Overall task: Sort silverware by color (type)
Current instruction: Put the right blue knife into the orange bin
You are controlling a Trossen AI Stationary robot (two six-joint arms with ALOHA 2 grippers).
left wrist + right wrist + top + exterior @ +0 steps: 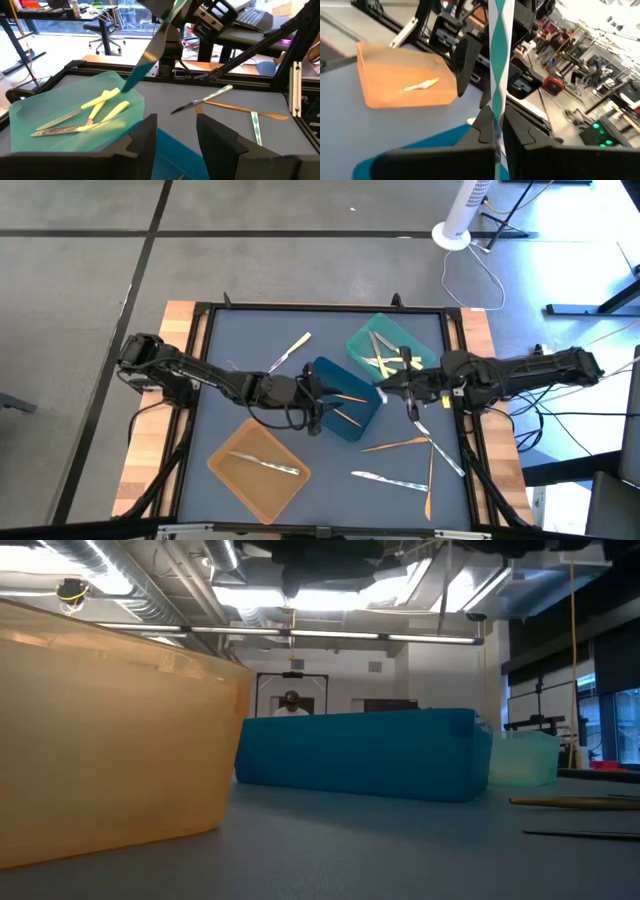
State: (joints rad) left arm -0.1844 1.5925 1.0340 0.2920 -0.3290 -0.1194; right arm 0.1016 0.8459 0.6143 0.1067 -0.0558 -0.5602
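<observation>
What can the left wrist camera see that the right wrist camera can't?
Only the left wrist view shows the teal tray with yellow-handled silverware in it, plus a silvery knife and an orange piece lying on the mat. Only the right wrist view shows the orange tray holding one silvery piece. Both show the blue tray and the teal-striped utensil that the right gripper is shut on.
</observation>
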